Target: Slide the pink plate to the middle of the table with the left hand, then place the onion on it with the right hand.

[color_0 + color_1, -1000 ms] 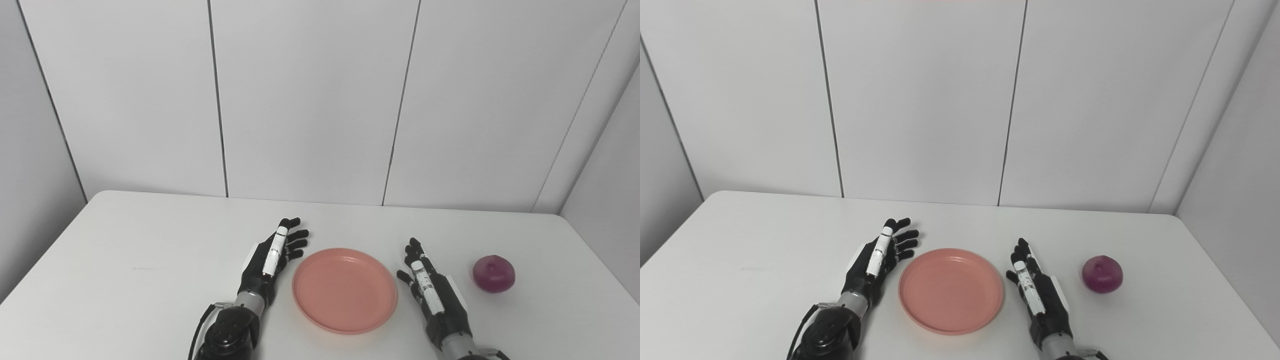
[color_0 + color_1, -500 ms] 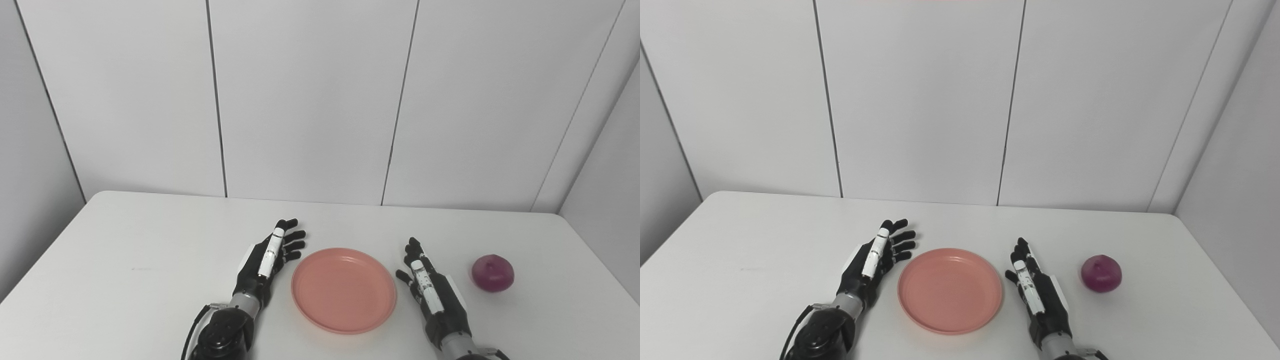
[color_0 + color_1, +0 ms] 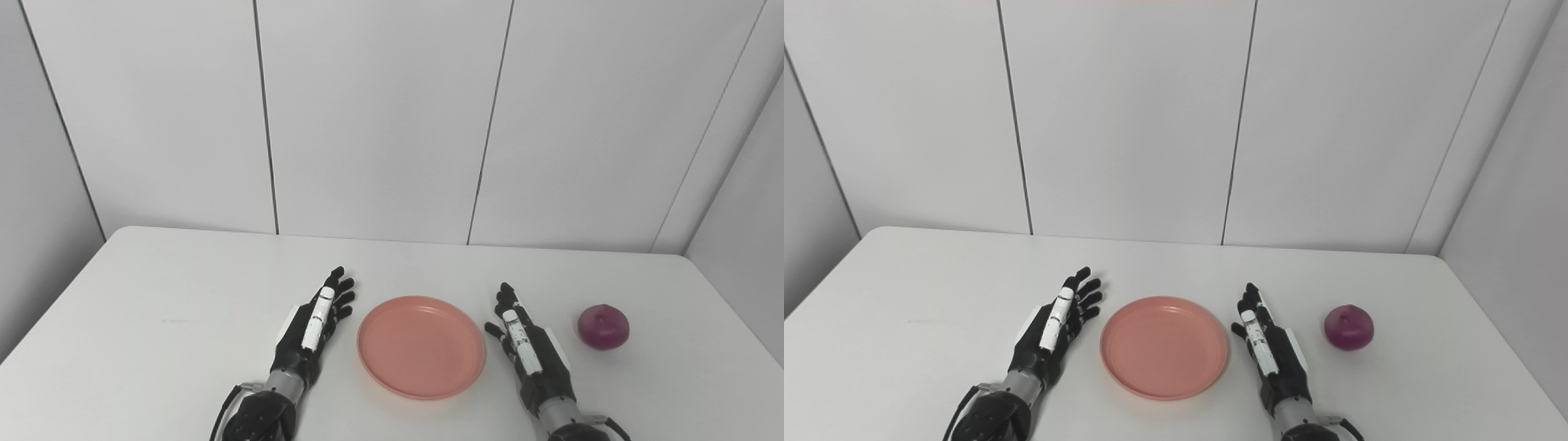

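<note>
A: Left eye view, plate?

B: Pink plate (image 3: 421,346), round, shallow, smooth matte finish with raised rim and faint inner ring. Flat on the white bench (image 3: 153,306), near the middle, toward the near edge.

A: Onion?

B: Onion (image 3: 603,327), purple-red, rounded, glossy skin, small nub on top. On the bench right of the plate, well apart from it.

A: Robot hands?

B: Left robot hand (image 3: 312,321), black with a white strip along one finger, just left of the plate, apart from its rim. Fingers extended and spread, holding nothing. Right robot hand (image 3: 530,352), same build, between plate and onion, touching neither. Fingers straight, nothing gripped.

A: Right eye view?

B: Same layout. Plate (image 3: 1164,346) centred between left robot hand (image 3: 1053,327) and right robot hand (image 3: 1271,355); both unclenched and empty. Onion (image 3: 1349,327) beyond the right one, alone on the bench (image 3: 906,294). Bench surface smooth, rounded far corners.
</note>
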Controlling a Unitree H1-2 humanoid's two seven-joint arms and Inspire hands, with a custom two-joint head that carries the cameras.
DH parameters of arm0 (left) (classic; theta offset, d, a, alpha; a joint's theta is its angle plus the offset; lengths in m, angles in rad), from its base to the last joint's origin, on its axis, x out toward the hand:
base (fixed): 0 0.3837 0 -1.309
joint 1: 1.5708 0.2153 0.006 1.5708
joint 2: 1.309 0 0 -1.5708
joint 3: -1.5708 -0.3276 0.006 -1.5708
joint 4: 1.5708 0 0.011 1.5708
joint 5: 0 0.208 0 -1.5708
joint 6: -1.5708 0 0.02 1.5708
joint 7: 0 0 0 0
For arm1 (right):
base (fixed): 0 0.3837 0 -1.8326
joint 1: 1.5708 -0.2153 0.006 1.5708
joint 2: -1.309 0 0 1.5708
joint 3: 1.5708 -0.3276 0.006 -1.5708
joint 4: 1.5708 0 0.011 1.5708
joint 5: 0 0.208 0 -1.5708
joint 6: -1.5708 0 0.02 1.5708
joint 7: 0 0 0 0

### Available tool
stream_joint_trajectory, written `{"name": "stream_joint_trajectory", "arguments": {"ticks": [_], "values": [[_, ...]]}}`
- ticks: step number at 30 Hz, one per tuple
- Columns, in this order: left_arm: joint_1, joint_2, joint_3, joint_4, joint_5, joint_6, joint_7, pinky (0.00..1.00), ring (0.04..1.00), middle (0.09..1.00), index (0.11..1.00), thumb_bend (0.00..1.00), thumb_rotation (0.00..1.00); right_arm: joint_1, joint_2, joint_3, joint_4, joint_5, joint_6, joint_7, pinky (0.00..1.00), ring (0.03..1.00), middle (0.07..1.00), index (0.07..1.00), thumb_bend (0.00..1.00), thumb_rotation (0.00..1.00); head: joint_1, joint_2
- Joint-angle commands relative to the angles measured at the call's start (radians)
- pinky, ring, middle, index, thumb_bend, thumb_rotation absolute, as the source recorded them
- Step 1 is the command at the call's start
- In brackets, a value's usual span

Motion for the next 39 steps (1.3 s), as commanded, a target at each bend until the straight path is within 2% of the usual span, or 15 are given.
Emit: {"name": "stream_joint_trajectory", "arguments": {"ticks": [1,9,13,16,17,26,29,30,33,36,37,39], "values": [[0.021,0.003,-0.007,0.001,0.006,0.032,-0.004,0.93,0.935,0.949,0.959,0.61,1.0,-0.055,0.002,-0.007,-0.04,-0.002,-0.013,-0.008,1.0,1.0,0.998,1.0,0.53,0.85,-0.006,0.006],[0.032,-0.022,0.003,-0.001,0.002,0.027,0.017,0.93,0.943,0.954,0.964,0.6,1.0,-0.077,-0.024,-0.035,-0.074,-0.017,-0.018,-0.031,1.0,1.0,1.0,1.0,0.56,0.88,-0.011,0.034],[0.034,-0.036,0.001,-0.013,0.006,0.03,0.032,0.92,0.925,0.932,0.945,0.56,1.0,-0.09,-0.042,-0.054,-0.09,-0.025,-0.023,-0.041,1.0,1.0,1.0,1.0,0.56,0.87,-0.013,0.038],[0.034,-0.04,-0.002,-0.013,0.005,0.029,0.034,0.92,0.919,0.929,0.94,0.55,1.0,-0.105,-0.073,-0.063,-0.083,-0.047,-0.051,-0.048,1.0,1.0,0.998,1.0,0.54,0.85,-0.016,0.039],[0.033,-0.04,-0.002,-0.011,0.005,0.027,0.033,0.92,0.921,0.933,0.941,0.54,1.0,-0.109,-0.082,-0.065,-0.079,-0.055,-0.059,-0.051,1.0,1.0,0.992,0.999,0.57,0.84,-0.016,0.039],[0.031,-0.042,-0.004,0.005,-0.003,0.011,0.02,0.94,0.931,0.938,0.945,0.56,1.0,-0.14,-0.172,-0.065,-0.049,-0.253,-0.104,-0.158,0.99,0.964,0.929,0.954,0.58,0.83,-0.041,0.042],[0.032,-0.043,-0.005,0.003,-0.001,0.011,0.021,0.93,0.928,0.935,0.941,0.57,1.0,-0.148,-0.197,-0.068,-0.044,-0.295,-0.111,-0.18,0.92,0.939,0.919,0.941,0.59,0.69,-0.049,0.04],[0.033,-0.044,-0.005,0.003,0.0,0.012,0.022,0.93,0.927,0.933,0.938,0.58,1.0,-0.151,-0.208,-0.066,-0.045,-0.321,-0.096,-0.19,0.91,0.93,0.914,0.938,0.59,0.64,-0.05,0.039],[0.033,-0.042,-0.006,0.007,0.001,0.009,0.02,0.92,0.925,0.931,0.935,0.59,1.0,-0.156,-0.231,-0.062,-0.055,-0.391,-0.044,-0.207,0.9,0.918,0.905,0.931,0.6,0.57,-0.061,0.034],[0.034,-0.038,-0.007,0.006,0.001,0.007,0.017,0.93,0.929,0.932,0.934,0.59,1.0,-0.161,-0.254,-0.061,-0.073,-0.452,0.013,-0.206,0.81,0.881,0.895,0.916,0.68,0.41,-0.085,0.031],[0.035,-0.035,-0.008,0.005,0.001,0.006,0.014,0.93,0.931,0.935,0.938,0.59,1.0,-0.163,-0.264,-0.055,-0.081,-0.483,0.036,-0.204,0.76,0.86,0.897,0.912,0.72,0.39,-0.093,0.03],[0.036,-0.029,-0.007,0.008,0.0,0.002,0.01,0.93,0.93,0.934,0.94,0.59,1.0,-0.169,-0.288,-0.039,-0.097,-0.549,0.082,-0.196,0.78,0.873,0.892,0.904,0.76,0.42,-0.109,0.029]]}}
